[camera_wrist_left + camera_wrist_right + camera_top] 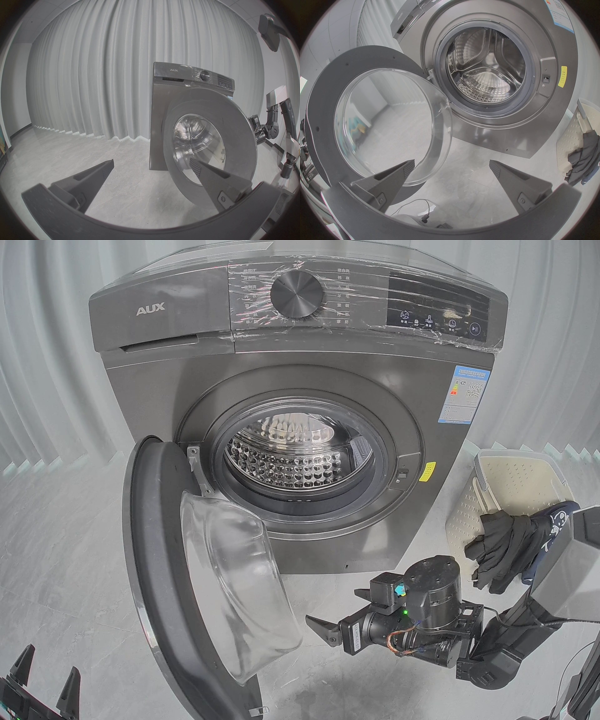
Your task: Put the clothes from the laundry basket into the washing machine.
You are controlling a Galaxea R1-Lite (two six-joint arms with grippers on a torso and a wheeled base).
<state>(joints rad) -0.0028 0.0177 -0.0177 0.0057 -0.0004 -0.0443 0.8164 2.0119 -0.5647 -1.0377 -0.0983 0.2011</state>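
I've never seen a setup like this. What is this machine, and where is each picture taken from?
This is a robot with two arms. One picture looks down from a camera on its head; the other two come from cameras on its wrists. Before it stands a washing machine with its door swung open and its drum empty. On the floor to its right, a laundry basket holds dark clothes hanging over its edge. Its two-fingered pincers, the left gripper and right gripper, are both open, holding nothing.

Left gripper (pixel 47 677) sits in the bottom-left corner, fingers spread. Right gripper (pixel 334 610) at lower centre-right points toward frame left, fingers apart; right arm (pixel 500 646) bends in from the right edge.
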